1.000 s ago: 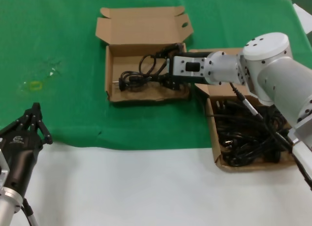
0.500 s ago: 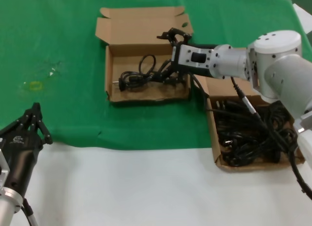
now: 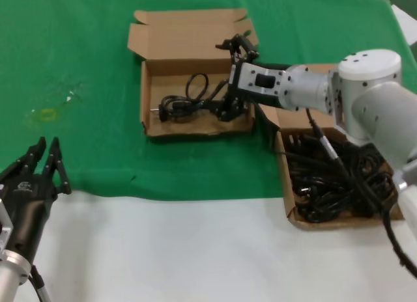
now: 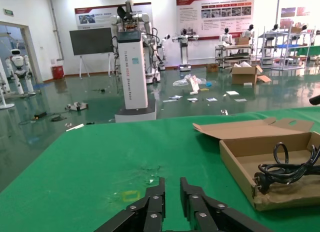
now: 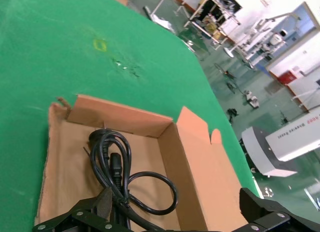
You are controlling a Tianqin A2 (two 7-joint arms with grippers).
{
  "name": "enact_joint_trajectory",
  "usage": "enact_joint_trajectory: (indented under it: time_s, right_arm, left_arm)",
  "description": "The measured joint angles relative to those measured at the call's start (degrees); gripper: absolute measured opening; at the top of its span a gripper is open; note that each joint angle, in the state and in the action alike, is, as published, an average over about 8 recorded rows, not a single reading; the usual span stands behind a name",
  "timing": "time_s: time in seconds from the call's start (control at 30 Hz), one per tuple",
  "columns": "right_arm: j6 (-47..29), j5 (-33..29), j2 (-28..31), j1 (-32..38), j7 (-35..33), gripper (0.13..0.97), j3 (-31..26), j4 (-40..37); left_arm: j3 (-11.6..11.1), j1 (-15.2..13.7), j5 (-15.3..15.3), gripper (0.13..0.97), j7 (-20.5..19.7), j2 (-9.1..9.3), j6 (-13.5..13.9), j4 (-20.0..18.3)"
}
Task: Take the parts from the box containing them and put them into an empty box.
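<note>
Covering the far part of the table, the green cloth (image 3: pixel 98 87) carries both cartons, with bare white table (image 3: pixel 195 250) nearer the robot. On the right, the full box (image 3: pixel 290 207) still holds a tangle of black cords (image 3: pixel 332 181). Left of it and a little farther off, the second box (image 3: pixel 151 129) has one cord (image 3: pixel 189 100) lying loosely coiled on its floor, lid folded back on the far side. The right gripper (image 3: pixel 234 77) hangs over that box's right end, jaws spread wide and holding nothing; compared with half a second ago it has risen slightly and the cord below sits where it was dropped. The left gripper (image 3: pixel 40 155) waits at the near left, over the cloth's near edge; its fingers, closed together a moment ago, now stand slightly parted and empty.
</note>
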Motion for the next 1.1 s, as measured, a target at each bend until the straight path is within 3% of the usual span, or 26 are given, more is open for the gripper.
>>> enact_joint_trajectory:
  time_s: [0.13, 0.3, 0.43, 0.7, 0.83, 1.1]
  right_arm:
    - [1.5, -0.1, 0.7, -3.1, 2.4, 0.845, 1.1, 3.7]
    - [3.7, -0.3, 1.6, -7.8, 6.0, 0.918, 2.9, 9.3]
    - [5.6, -0.5, 2.5, -11.9, 9.1, 0.936, 4.4, 14.1]
    - [9.5, -0.8, 4.2, -20.1, 15.4, 0.965, 7.4, 23.9]
    - [11.4, -1.0, 5.1, -24.3, 18.6, 0.965, 8.9, 28.8]
    - [15.3, -1.3, 6.8, -32.4, 24.8, 0.966, 12.0, 38.5]
  left_arm:
    - [0.0, 0.0, 0.0, 0.183, 0.0, 0.0, 0.0, 0.0]
    - [0.0, 0.0, 0.0, 0.254, 0.0, 0.0, 0.0, 0.0]
    - [0.0, 0.0, 0.0, 0.296, 0.0, 0.0, 0.0, 0.0]
    - [0.0, 0.0, 0.0, 0.48, 0.0, 0.0, 0.0, 0.0]
    - [0.0, 0.0, 0.0, 0.48, 0.0, 0.0, 0.0, 0.0]
    - [0.0, 0.0, 0.0, 0.703, 0.0, 0.0, 0.0, 0.0]
